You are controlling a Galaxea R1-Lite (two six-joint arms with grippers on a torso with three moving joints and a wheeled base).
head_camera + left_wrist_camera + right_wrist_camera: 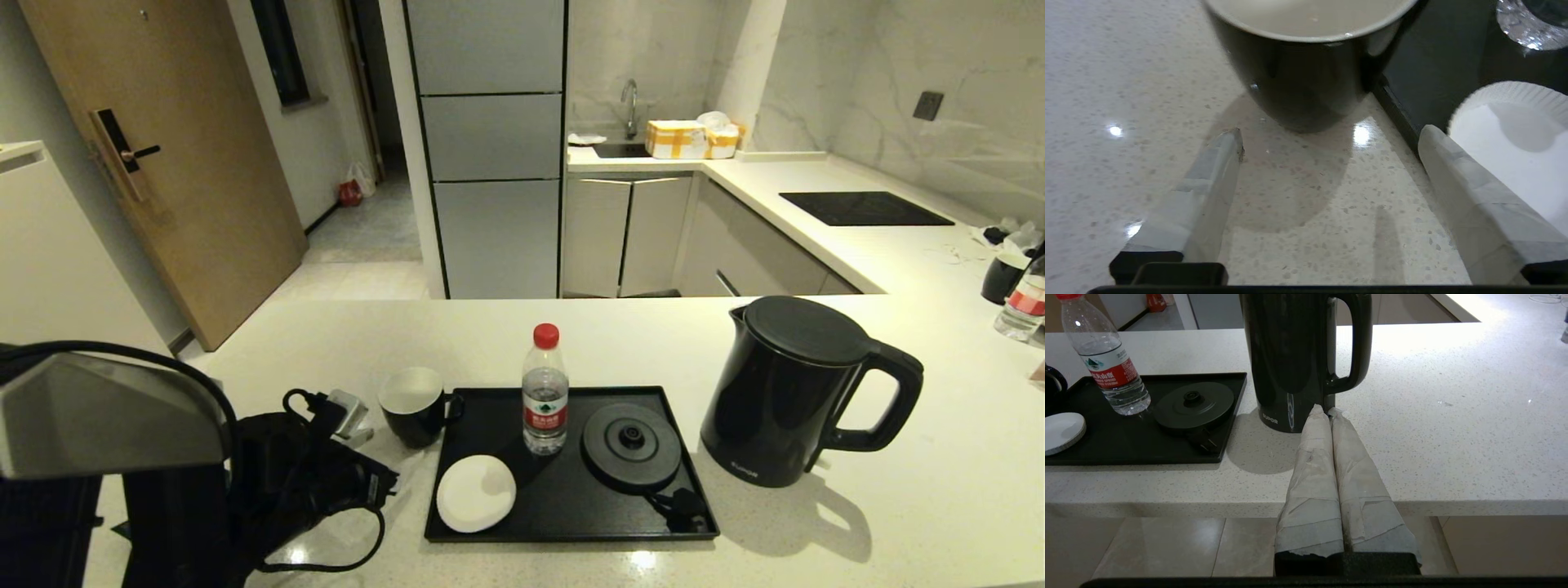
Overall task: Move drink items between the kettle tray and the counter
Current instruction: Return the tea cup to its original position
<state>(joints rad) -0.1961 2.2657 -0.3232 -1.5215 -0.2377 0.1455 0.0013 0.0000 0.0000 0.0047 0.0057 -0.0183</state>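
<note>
The black kettle [784,392] stands on the off-white counter [914,523], just right of the glossy black tray [563,510]. The clear bottle [545,396] with a red cap stands upright on the tray. The black mug [415,406] sits on the counter against the tray's left rim. My left gripper [1331,132] is open and low over the counter. The mug [1302,81] stands just beyond its fingertips and touches neither of them. My right gripper [1326,411] is shut and empty, in front of the counter's front edge, pointing at the kettle [1290,363] below its handle.
The round kettle base disc [630,445] and a white paper disc [475,492] lie on the tray. A second mug [1002,278] and bottle [1024,306] stand at the far right. The black hob panel [865,208] lies behind. My left arm [302,469] fills the near left.
</note>
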